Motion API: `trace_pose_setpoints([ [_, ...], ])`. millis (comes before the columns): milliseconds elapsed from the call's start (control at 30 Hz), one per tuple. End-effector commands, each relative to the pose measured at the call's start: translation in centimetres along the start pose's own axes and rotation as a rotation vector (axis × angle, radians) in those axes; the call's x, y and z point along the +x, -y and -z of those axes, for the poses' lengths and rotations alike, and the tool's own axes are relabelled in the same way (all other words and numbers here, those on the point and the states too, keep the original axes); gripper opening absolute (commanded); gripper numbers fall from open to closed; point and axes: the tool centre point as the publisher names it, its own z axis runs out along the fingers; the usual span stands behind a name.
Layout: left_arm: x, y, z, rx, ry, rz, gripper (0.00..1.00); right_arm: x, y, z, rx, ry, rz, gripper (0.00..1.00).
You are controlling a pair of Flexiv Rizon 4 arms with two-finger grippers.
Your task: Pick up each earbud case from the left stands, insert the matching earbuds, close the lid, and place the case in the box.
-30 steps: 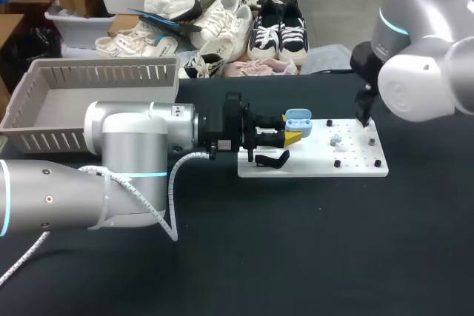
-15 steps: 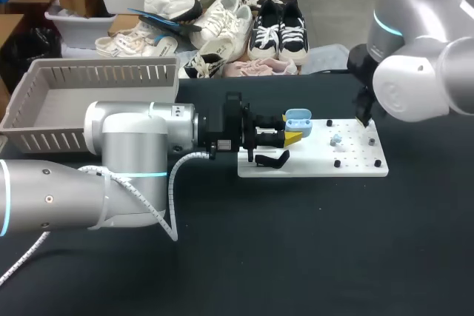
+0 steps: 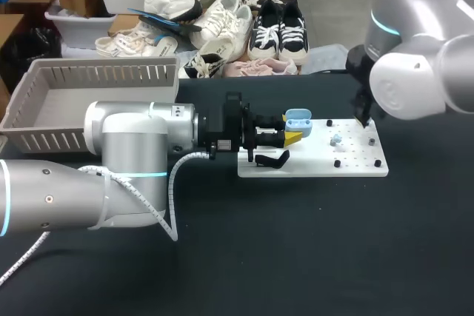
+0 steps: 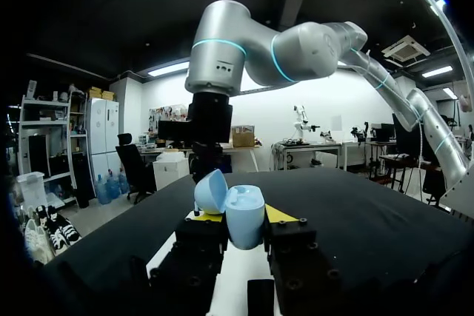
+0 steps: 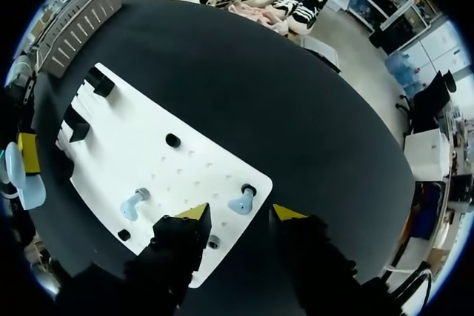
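The earbud case (image 3: pixel 298 118) was held with its lid open, clamped in the left gripper (image 3: pixel 293 137) over the left part of the white board (image 3: pixel 311 166). It seemed no earbud had been put in yet. One earbud (image 5: pixel 241 201) was left at the board's right edge, and another earbud (image 5: pixel 132 203) nearer the middle. The right gripper (image 5: pixel 235 216) was hung over the first one, fingers apart. No case was seen in the box (image 3: pixel 96 73). Since the earlier picture the right arm had been shifted a little.
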Motion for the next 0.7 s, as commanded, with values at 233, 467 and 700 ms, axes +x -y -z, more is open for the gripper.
trace_pose_setpoints([
  [233, 0.07, 0.01, -0.02, -0.002, 0.002, -0.001, 0.00, -0.40, -0.21, 0.01, -0.002, -0.012, -0.032, 0.48],
  [467, 0.07, 0.01, -0.02, -0.002, 0.002, -0.001, 0.00, -0.41, -0.37, -0.11, 0.000, -0.015, -0.038, 0.47],
  [700, 0.07, 0.01, -0.02, -0.002, 0.002, -0.001, 0.00, -0.60, -0.14, -0.25, 0.005, -0.018, -0.039, 0.44],
])
